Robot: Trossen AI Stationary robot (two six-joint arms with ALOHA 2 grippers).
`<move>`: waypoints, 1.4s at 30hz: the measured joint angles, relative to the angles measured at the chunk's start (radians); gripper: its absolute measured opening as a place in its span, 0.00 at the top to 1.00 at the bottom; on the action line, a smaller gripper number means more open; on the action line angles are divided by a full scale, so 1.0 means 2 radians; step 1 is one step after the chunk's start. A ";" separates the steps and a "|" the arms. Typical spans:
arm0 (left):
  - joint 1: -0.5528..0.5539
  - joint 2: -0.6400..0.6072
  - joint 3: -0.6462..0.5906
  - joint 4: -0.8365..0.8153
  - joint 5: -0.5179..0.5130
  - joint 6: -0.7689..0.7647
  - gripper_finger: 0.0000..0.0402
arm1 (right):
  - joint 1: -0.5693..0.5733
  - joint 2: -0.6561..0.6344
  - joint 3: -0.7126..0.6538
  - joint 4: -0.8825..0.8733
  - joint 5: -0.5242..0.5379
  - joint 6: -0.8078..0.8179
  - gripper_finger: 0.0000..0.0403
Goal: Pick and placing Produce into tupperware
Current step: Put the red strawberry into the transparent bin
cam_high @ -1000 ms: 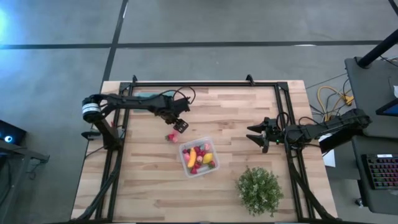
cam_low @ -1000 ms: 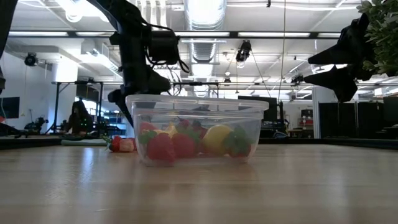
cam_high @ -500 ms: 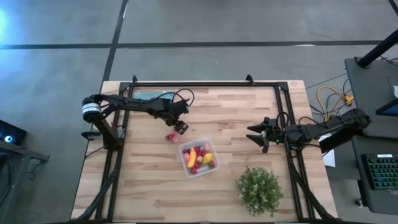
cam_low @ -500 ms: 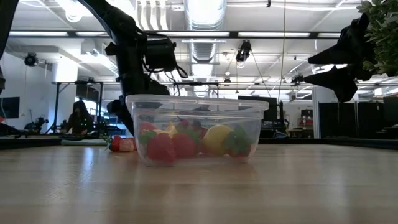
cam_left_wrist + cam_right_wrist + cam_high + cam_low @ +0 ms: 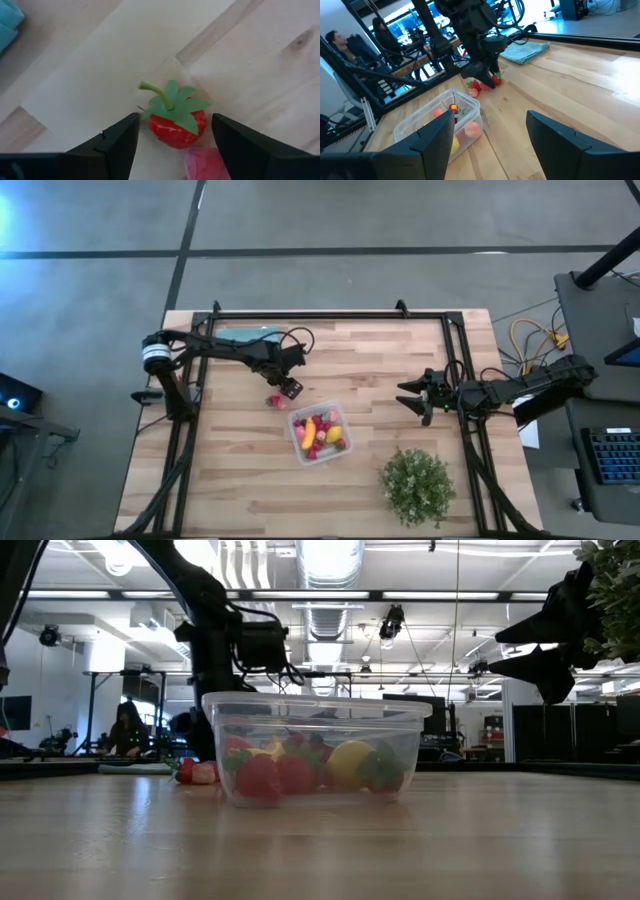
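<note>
Since a second ago the left arm has slid slightly toward the loose fruit and dropped lower; the right arm has not moved.

High view: the left tool [image 5: 288, 386] sits over two stray pieces of Produce [image 5: 273, 400] on the wooden tabletop [image 5: 380, 360], just beside the tupperware [image 5: 319, 431], which already holds a heap of red, pink, yellow and orange pieces. A teal cloth [image 5: 246, 334] lies at the far edge. The right tool [image 5: 412, 396] waits well apart, fingers spread, near the green leafy bush [image 5: 417, 486].

Low view: the clear tupperware [image 5: 316, 748] stands centre, fruit showing through its wall. The stray red and pink pieces [image 5: 197, 772] lie on the tabletop just beside it, with the left arm coming down behind them.

Left wrist view: the left tool [image 5: 172, 137] is open and empty, its two dark fingers straddling a red strawberry [image 5: 176, 125] with a green leafy cap and curled stem. A pink piece [image 5: 206, 163] touches the strawberry's side.

Right wrist view: the right tool [image 5: 490, 132] is open, holding nothing, looking across at the tupperware [image 5: 440, 122] and the left arm.

To grasp well, the left tool should probably lower until its fingers flank the red body below the cap, then close on that alone, keeping the pink piece outside the fingers.
</note>
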 joint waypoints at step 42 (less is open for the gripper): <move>-0.011 -0.026 0.049 -0.030 0.059 0.013 0.68 | 0.000 0.000 0.000 0.000 0.000 0.000 0.40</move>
